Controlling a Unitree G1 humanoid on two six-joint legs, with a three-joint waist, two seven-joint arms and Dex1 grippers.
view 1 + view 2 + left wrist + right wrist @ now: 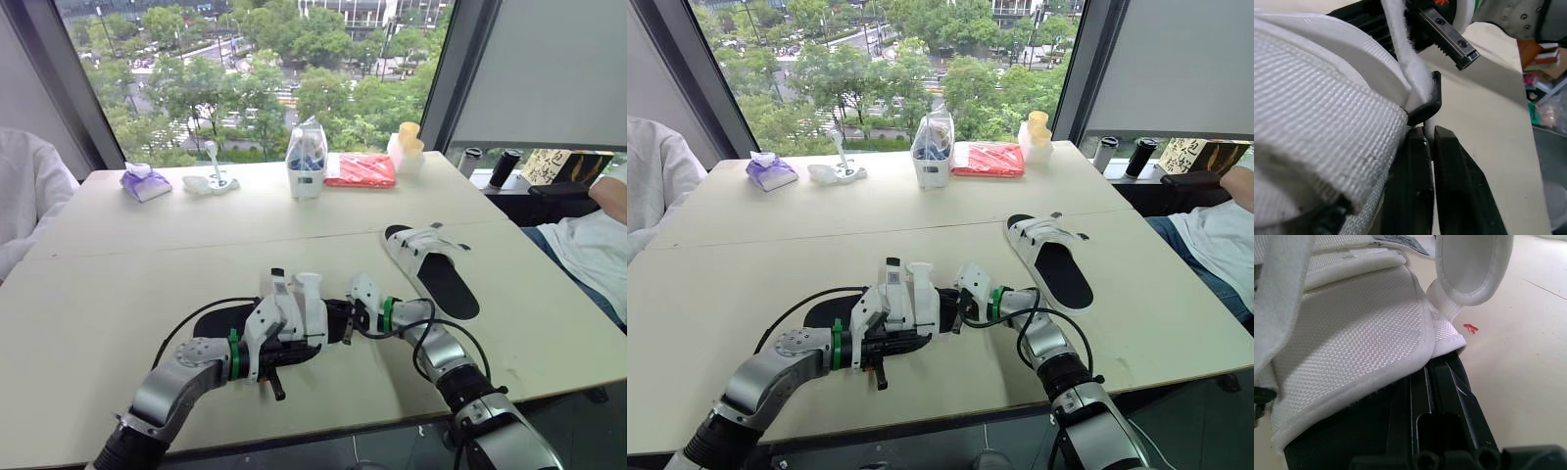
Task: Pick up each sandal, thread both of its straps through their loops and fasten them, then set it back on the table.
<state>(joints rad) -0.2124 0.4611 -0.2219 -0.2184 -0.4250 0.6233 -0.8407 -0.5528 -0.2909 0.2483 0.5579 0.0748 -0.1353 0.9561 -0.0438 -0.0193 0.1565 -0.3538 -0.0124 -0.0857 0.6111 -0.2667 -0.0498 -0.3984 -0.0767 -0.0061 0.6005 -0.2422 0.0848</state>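
Left wrist view: what has the left gripper (1428, 131) got hold of?

— Its two fingers (1449, 176) are pressed together on the tip of the white strap (1400, 54), just where the strap comes out of the black loop (1433, 100). I'd say it pinches there so the end can be drawn on through.

And the right gripper (347, 319)?

— The right wrist view has it closed at the hem of the broad white webbing (1352, 333). I take it as clamped on the sandal, to steady it against the pull from the other side.

Where is the sandal itself?

— The near sandal (220, 318) is between the two grippers, close to the front edge of the table (98, 294). Whether its sole rests on the top or is lifted a little, I cannot tell. The far sandal (441, 279) lies flat further back on the right, apart from both arms. Its straps look loose, so I judge it not yet done.

Any containers about?

— Several, all along the window side and well apart from the work. A clear tub (307, 162) holds something blue; what it is, I cannot make out. Just beside it on the right is a red packet (360, 170), then a stack of yellow cups (409, 139). At the left end, a purple tissue pack (144, 183) has a tissue poking out of its top.
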